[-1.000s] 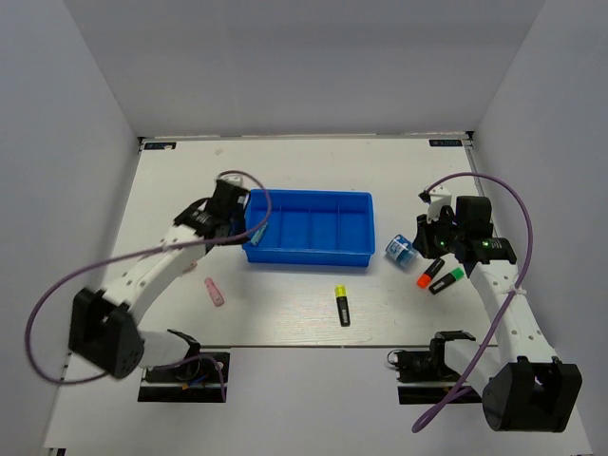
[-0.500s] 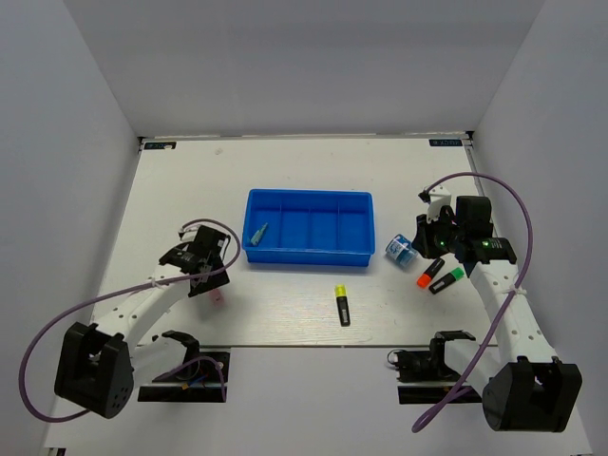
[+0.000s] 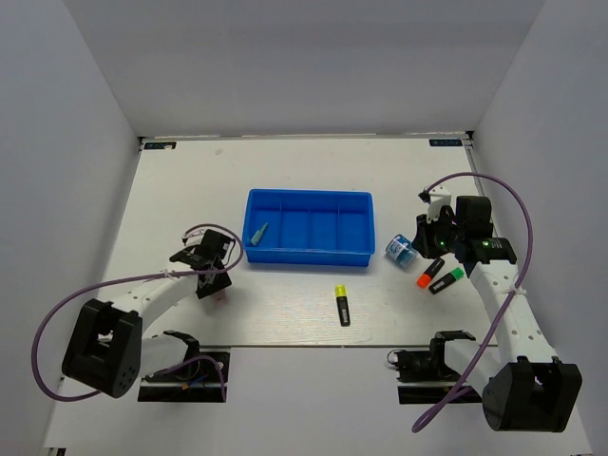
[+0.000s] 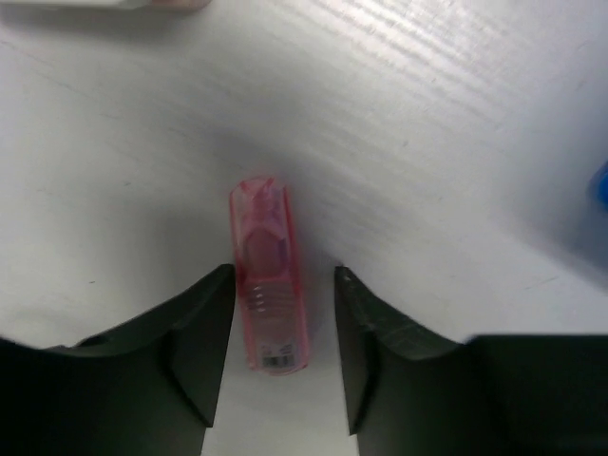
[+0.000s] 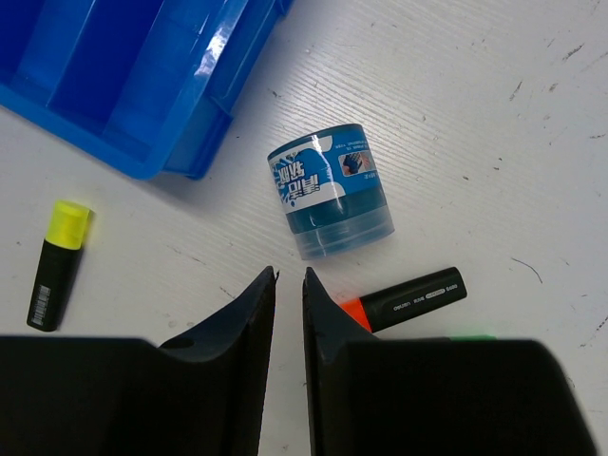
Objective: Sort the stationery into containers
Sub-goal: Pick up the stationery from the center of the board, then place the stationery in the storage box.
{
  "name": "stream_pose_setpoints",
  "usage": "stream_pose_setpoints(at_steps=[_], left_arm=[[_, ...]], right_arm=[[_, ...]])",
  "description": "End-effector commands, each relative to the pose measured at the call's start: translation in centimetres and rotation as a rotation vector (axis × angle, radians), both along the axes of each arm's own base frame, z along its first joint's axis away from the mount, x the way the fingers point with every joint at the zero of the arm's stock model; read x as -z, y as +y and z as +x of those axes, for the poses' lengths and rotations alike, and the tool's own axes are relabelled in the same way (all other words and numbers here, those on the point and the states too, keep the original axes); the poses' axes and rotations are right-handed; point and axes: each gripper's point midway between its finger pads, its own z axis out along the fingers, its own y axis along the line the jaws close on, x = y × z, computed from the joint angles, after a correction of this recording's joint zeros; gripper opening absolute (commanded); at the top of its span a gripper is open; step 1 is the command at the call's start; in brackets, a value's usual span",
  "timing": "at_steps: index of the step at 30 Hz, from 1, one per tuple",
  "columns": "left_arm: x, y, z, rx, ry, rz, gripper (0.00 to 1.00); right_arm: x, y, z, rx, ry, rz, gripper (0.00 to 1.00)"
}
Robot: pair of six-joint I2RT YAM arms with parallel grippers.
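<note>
The pink pen lies flat on the table between the open jaws of my left gripper; neither finger touches it. In the top view this gripper is low over the pen, in front of the left end of the blue tray. A pale-green pen lies in the tray's leftmost compartment. My right gripper is shut and empty, hovering just short of the blue-white roll, with the orange highlighter beside its right finger. A white piece shows behind the pink pen.
The yellow highlighter lies in front of the tray. The green highlighter lies beside the orange one, right of the roll. The tray's corner is close to the roll. Walls enclose the table.
My left arm has drawn back from the tray's left end, leaving the pale-green pen in it, and come down over the pink pen. The right arm has not moved.
</note>
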Motion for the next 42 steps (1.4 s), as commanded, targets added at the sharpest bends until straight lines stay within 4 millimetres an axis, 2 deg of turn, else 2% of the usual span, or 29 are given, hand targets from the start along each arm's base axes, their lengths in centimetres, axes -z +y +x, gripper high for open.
stream_pose_setpoints(at_steps=[1, 2, 3, 6, 8, 10, 13, 14, 15, 18, 19, 20, 21, 22, 23, 24, 25, 26, 28, 30, 31, 32, 33, 34, 35, 36, 37, 42], left_arm=[[1.9, -0.2, -0.7, -0.015, 0.026, -0.024, 0.51], [2.0, -0.2, -0.6, -0.018, 0.021, -0.026, 0.46], [2.2, -0.2, -0.7, -0.018, 0.024, -0.026, 0.34], [2.6, -0.1, -1.1, -0.024, 0.036, -0.022, 0.18], [2.6, 0.0, -1.4, -0.023, 0.031, -0.027, 0.15], [2.5, 0.0, -1.4, -0.022, 0.028, -0.027, 0.08], [0.8, -0.8, -1.0, 0.026, -0.015, -0.048, 0.02], [-1.3, -1.6, 0.4, 0.053, -0.073, -0.064, 0.02], [-2.2, -2.1, 0.8, 0.087, -0.095, -0.057, 0.02], [-8.3, -4.7, 4.1, 0.187, -0.223, -0.094, 0.02], [-9.0, -5.3, 4.2, 0.215, -0.22, -0.097, 0.02], [-10.9, -6.1, 5.3, 0.232, -0.26, -0.11, 0.02], [-12.0, -7.3, 6.2, 0.286, -0.26, -0.103, 0.02], [-12.3, -7.2, 6.3, 0.292, -0.248, -0.088, 0.02], [-14.8, -7.9, 7.6, 0.301, -0.297, -0.093, 0.02], [-14.2, -8.4, 7.8, 0.326, -0.263, -0.072, 0.02], [-14.5, -8.9, 8.3, 0.342, -0.277, -0.073, 0.02], [-16.0, -9.9, 9.6, 0.361, -0.32, -0.083, 0.02], [-14.9, -11.1, 10.7, 0.415, -0.283, -0.071, 0.02], [-17.2, -12.8, 12.8, 0.461, -0.337, -0.088, 0.04], [-16.3, -13.8, 14.2, 0.473, -0.311, -0.081, 0.06], [-16.2, -14.1, 14.7, 0.479, -0.3, -0.072, 0.09], [-18.0, -15.0, 16.1, 0.486, -0.344, -0.083, 0.12], [-16.1, -15.2, 17.1, 0.507, -0.297, -0.038, 0.15], [-15.8, -15.1, 17.3, 0.508, -0.276, -0.025, 0.2], [-16.3, -15.6, 18.5, 0.513, -0.288, -0.016, 0.25], [-15.3, -15.4, 18.7, 0.519, -0.253, 0.007, 0.29], [-14.1, -14.5, 19.6, 0.51, -0.209, 0.077, 0.31]], right_arm=[[-0.5, 0.0, 0.1, -0.009, -0.024, 0.003, 0.22], [-0.5, 0.1, 0.1, -0.011, -0.023, 0.003, 0.22], [-0.5, 0.1, 0.0, -0.01, -0.021, 0.004, 0.22], [-0.3, 0.0, 0.1, -0.006, -0.015, 0.002, 0.22], [-0.7, 0.0, 0.1, -0.005, -0.028, 0.003, 0.22], [-0.6, 0.1, 0.1, -0.009, -0.025, 0.005, 0.22], [-0.8, 0.1, 0.0, -0.01, -0.031, 0.007, 0.22], [-0.7, 0.1, 0.0, -0.012, -0.029, 0.008, 0.22], [-0.8, 0.1, 0.0, -0.012, -0.031, 0.005, 0.22], [-0.8, 0.1, 0.1, -0.01, -0.031, 0.007, 0.22], [-0.8, 0.1, 0.1, -0.01, -0.03, 0.007, 0.22], [-0.6, 0.1, 0.0, -0.01, -0.026, 0.007, 0.22], [-0.8, 0.1, 0.0, -0.012, -0.032, 0.005, 0.22], [-0.7, 0.0, 0.0, -0.008, -0.028, 0.007, 0.22], [-0.7, 0.1, 0.0, -0.008, -0.028, 0.006, 0.22], [-0.7, 0.0, 0.0, -0.008, -0.029, 0.007, 0.22], [-0.7, 0.1, 0.0, -0.01, -0.026, 0.007, 0.22], [-0.7, 0.1, 0.0, -0.01, -0.028, 0.007, 0.22], [-0.7, 0.2, 0.0, -0.014, -0.027, 0.009, 0.22], [-0.5, 0.2, 0.0, -0.017, -0.021, 0.01, 0.22], [-0.5, 0.2, 0.0, -0.017, -0.02, 0.011, 0.22], [-0.5, 0.2, -0.1, -0.018, -0.018, 0.012, 0.23], [-0.3, 0.2, -0.2, -0.017, -0.011, 0.009, 0.25], [-0.5, 0.2, 0.0, -0.019, -0.022, 0.008, 0.26], [-0.6, 0.1, 0.1, -0.015, -0.026, 0.007, 0.28], [-0.4, 0.1, 0.0, -0.014, -0.019, 0.008, 0.3], [-0.4, 0.1, 0.0, -0.012, -0.021, 0.007, 0.31], [-0.2, 0.1, 0.0, -0.014, -0.013, 0.003, 0.34]])
